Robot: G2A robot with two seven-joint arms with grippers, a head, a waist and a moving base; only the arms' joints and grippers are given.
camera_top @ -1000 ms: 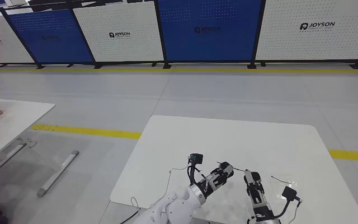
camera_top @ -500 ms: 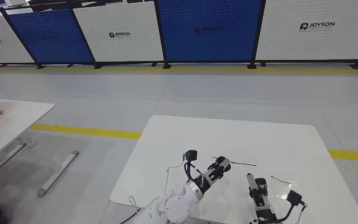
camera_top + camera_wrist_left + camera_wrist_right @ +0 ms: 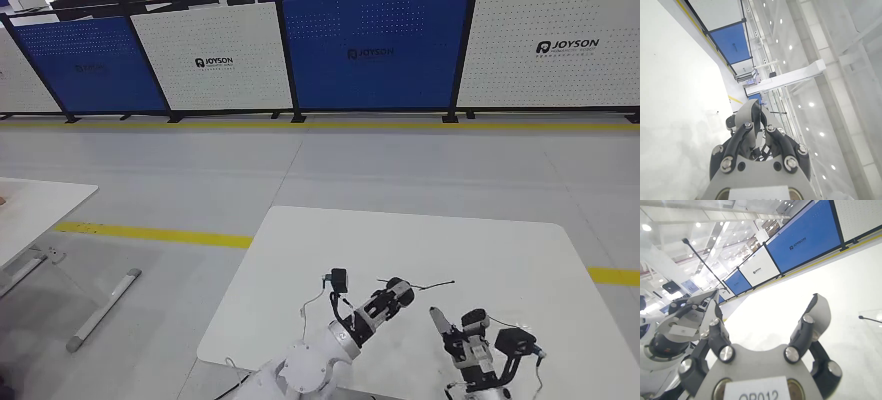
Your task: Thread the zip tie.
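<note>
A thin black zip tie (image 3: 425,287) sticks out sideways over the white table (image 3: 400,240) from my left gripper (image 3: 398,292), which is shut on one end of it. In the left wrist view the fingers (image 3: 753,111) are pressed together and the zip tie (image 3: 779,112) pokes out beyond them. My right gripper (image 3: 455,320) hovers just beside it, nearer the table's front edge, open and holding nothing. Seen from the right wrist, the right gripper (image 3: 765,296) is spread wide and the held zip tie (image 3: 702,260) rises past the left gripper (image 3: 702,302), its head uppermost.
A second black zip tie (image 3: 503,322) lies on the table to the right of the right gripper and appears as the loose zip tie (image 3: 868,319) in the right wrist view. The far half of the table is bare white surface.
The right gripper has stayed beside the left one, turned and opened. The left gripper still grips the zip tie, whose free end now points slightly farther back.
</note>
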